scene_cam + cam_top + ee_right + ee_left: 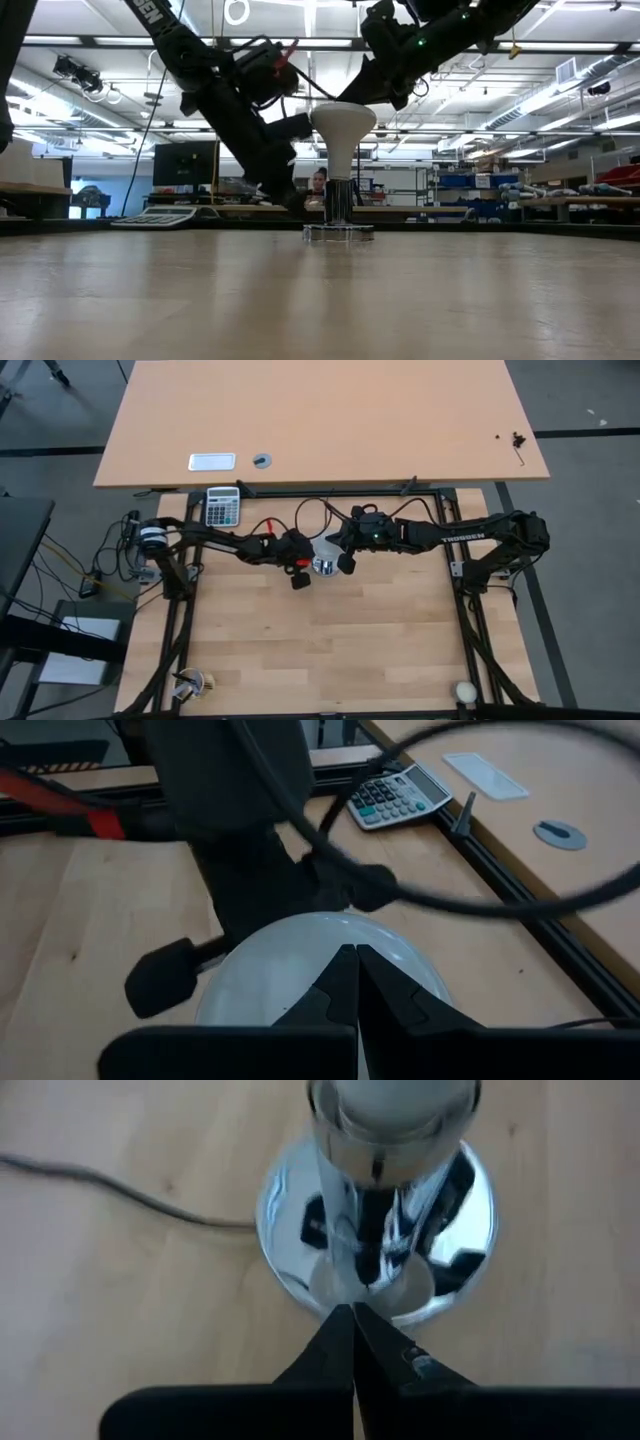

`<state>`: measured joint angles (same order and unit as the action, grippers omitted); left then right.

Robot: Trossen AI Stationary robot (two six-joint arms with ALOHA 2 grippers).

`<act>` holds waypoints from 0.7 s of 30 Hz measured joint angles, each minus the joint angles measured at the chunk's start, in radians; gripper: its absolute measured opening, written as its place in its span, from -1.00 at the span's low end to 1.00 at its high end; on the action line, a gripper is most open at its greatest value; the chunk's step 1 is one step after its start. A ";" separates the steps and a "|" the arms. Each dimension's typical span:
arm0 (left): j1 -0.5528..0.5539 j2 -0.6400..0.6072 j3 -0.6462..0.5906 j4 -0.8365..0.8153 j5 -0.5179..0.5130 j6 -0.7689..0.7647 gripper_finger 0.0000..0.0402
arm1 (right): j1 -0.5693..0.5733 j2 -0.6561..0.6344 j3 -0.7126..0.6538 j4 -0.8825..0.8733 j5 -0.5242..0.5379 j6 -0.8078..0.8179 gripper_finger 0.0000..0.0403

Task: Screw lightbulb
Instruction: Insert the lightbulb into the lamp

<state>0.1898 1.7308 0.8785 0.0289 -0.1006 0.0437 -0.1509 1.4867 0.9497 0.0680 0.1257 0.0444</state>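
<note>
The small white lightbulb [342, 125], dome up and tapering to a narrow neck, stood upright in the round chrome disc-shaped socket [339, 233] near the middle of the pale wooden table [320, 300], its black cord [120, 1192] trailing away. The left gripper [353, 1342] sat low, its fingers pressed together with nothing between them, tips just at the rim of the shiny base. The right gripper [356, 982] hung right over the dome, fingers likewise pressed together and empty. To me the bulb looked seated already, so either the turning was finished or one more twist was due. Any further turn would have called for the right fingers to spread and clasp the dome while the left steadied the base.
</note>
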 joint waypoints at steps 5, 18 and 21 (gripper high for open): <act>0.000 -0.061 0.000 -0.040 -0.003 0.006 -1.00 | 0.000 0.001 -0.001 0.007 0.000 -0.003 -0.96; -0.002 -0.290 0.000 -0.144 -0.163 -0.015 -1.00 | 0.000 0.001 -0.001 0.007 -0.023 -0.003 -0.96; -0.002 -0.357 0.000 -0.143 -0.168 -0.021 -1.00 | 0.000 0.001 -0.001 0.007 -0.023 -0.003 -0.96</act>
<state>0.1875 1.3734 0.8786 -0.1136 -0.2690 0.0222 -0.1510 1.4876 0.9489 0.0749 0.1028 0.0410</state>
